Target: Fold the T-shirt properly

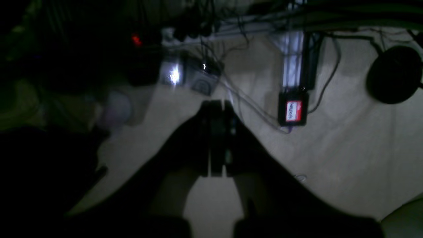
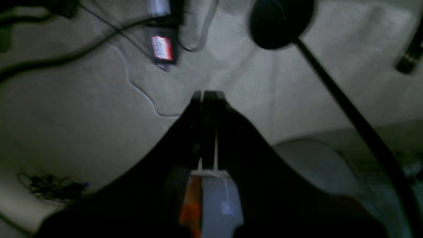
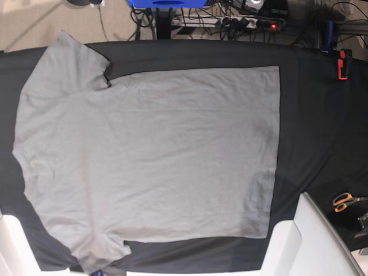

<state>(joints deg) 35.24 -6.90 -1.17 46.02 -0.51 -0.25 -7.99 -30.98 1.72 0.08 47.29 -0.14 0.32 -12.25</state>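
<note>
Both grippers, left [image 1: 216, 138] and right [image 2: 208, 129], clenched on nothing, pointed at pale carpet and cables. Lay spread flat on the black table cloth [image 3: 310, 115]: the grey T-shirt [image 3: 149, 155], sleeves leftward.

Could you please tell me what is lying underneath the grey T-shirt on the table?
The T-shirt lies spread flat on a black table cloth, which shows around its edges in the base view. Whatever is directly beneath the shirt's middle is covered and cannot be seen.
</note>
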